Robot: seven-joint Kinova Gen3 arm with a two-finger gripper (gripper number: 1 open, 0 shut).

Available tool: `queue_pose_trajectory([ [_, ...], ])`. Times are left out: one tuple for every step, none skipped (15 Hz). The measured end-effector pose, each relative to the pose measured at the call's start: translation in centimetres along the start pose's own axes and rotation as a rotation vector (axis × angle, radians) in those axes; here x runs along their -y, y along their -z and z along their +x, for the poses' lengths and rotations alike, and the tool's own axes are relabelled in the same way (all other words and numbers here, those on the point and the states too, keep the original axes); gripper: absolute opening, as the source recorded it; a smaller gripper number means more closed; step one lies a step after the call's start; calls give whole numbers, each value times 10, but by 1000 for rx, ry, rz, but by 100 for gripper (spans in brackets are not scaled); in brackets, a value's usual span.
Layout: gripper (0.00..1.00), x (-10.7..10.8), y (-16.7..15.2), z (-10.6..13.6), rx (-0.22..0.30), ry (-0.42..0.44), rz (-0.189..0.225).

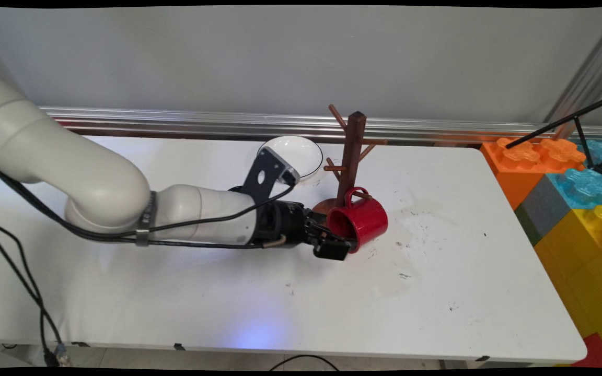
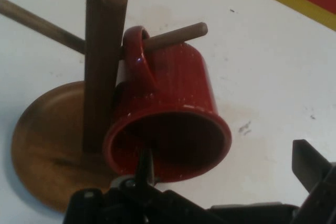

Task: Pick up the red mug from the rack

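A red mug (image 1: 361,219) hangs by its handle on a low peg (image 2: 176,34) of the brown wooden mug tree (image 1: 354,149), tilted with its mouth toward my gripper. My gripper (image 1: 338,243) is level with the mug's rim on its left side and stands open. In the hand view the red mug (image 2: 173,103) fills the middle, beside the mug tree's post (image 2: 104,56). One thin finger (image 2: 144,167) sits at the rim's lower edge. The other stands far to the right, over bare table. The wide gap between them makes my gripper (image 2: 227,169) open, not clamped on the mug.
A white bowl (image 1: 296,152) with a dark rim lies behind my wrist, left of the mug tree. Large orange, blue, yellow and red toy blocks (image 1: 572,209) stand off the table's right end, with a black stand's legs (image 1: 583,130) above them. The table (image 1: 437,292) shows scuff marks.
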Motion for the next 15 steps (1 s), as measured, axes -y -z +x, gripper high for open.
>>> queue_pose_trajectory([
  [100,-1,-3,-1,-4,1,-4],
  [100,-2,-7,-1,-13,2,-8],
  [100,-2,-10,-2,-19,3,-12],
  [100,-3,-15,-3,-27,2,-16],
  [100,-4,-22,-4,-37,2,-21],
  [100,-4,-27,-6,-43,1,-24],
  [100,-4,-31,-8,-47,0,-25],
  [100,-3,-37,-10,-52,-2,-27],
  [100,-3,-41,-12,-54,-3,-28],
  [100,-3,-45,-14,-56,-4,-28],
  [100,-3,-48,-15,-57,-4,-29],
  [100,-3,-52,-16,-59,-5,-30],
  [100,-3,-55,-17,-61,-6,-30],
  [100,-3,-59,-19,-63,-7,-32],
  [100,-3,-63,-20,-65,-7,-33],
])
